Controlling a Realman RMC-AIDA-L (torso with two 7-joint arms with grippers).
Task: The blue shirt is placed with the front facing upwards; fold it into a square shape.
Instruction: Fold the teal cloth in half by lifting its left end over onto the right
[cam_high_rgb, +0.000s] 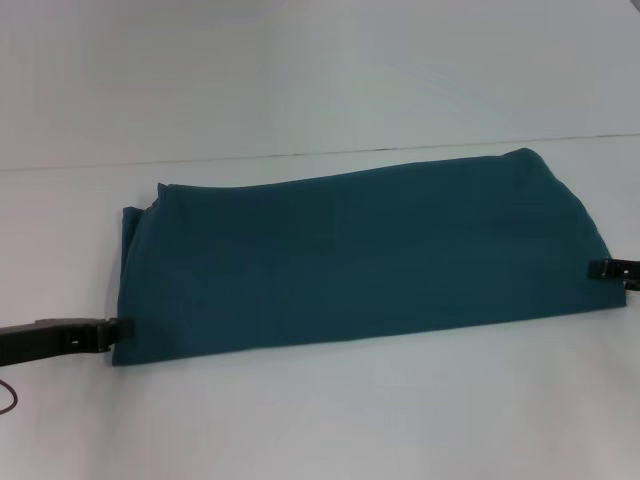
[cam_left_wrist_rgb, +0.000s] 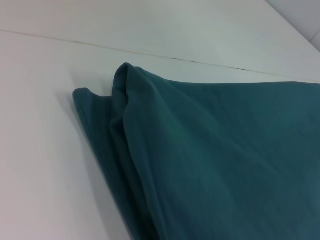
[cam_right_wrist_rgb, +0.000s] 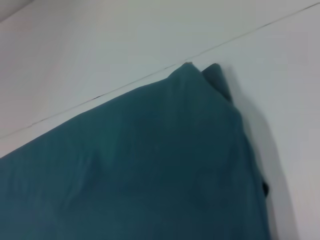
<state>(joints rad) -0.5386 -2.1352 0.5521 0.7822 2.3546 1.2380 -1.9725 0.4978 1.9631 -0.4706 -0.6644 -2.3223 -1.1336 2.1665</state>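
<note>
The blue shirt (cam_high_rgb: 360, 260) lies on the table folded into a long band running left to right, plain teal side up, with no lettering showing. My left gripper (cam_high_rgb: 118, 328) sits low at the band's left end, touching the edge near its front corner. My right gripper (cam_high_rgb: 602, 268) is at the right end, against the shirt's edge. The left wrist view shows the layered folds of the shirt (cam_left_wrist_rgb: 225, 160) at its far left corner. The right wrist view shows the shirt (cam_right_wrist_rgb: 150, 170) at its far right corner, with a small dark bit (cam_right_wrist_rgb: 265, 188) at the edge.
The white table (cam_high_rgb: 300, 420) spreads in front of and behind the shirt. A thin seam (cam_high_rgb: 300, 155) runs across it just beyond the shirt's far edge. A dark cable loop (cam_high_rgb: 8, 400) hangs at the left border.
</note>
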